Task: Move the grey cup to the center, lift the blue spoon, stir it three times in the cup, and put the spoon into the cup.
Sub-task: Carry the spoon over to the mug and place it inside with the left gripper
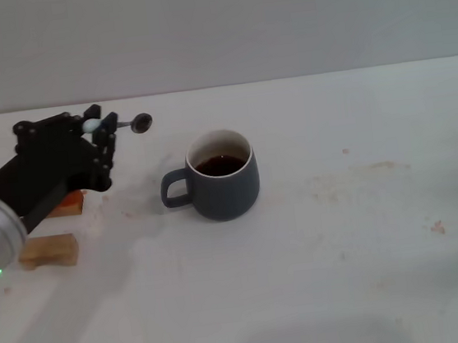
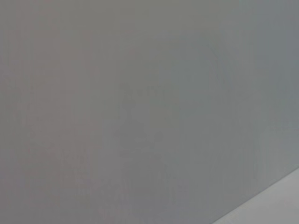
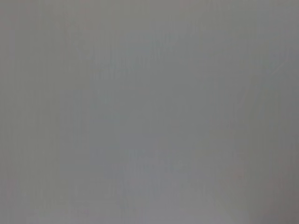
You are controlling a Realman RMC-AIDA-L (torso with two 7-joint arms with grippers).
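Spoon up! Left tool [image 1: 96, 124] clamped the blue spoon [image 1: 124, 124] by its handle, held level in the air, left of the grey cup [image 1: 223, 184] standing mid-table [image 1: 345, 249]. Lifting looked done; stirring and dropping in remained. Right tool out of sight.

Left gripper [image 1: 102, 128] raised at the table's [image 1: 348, 274] left, pinching the spoon [image 1: 124, 123] by its handle; spoon bowl jutting out beyond the jaws toward the cup [image 1: 221, 175]. Cup standing on the table to the right of the jaws and nearer the robot, handle turned toward them, liquid inside. Two wooden blocks [image 1: 52, 250] lying on the table below and behind the jaws.
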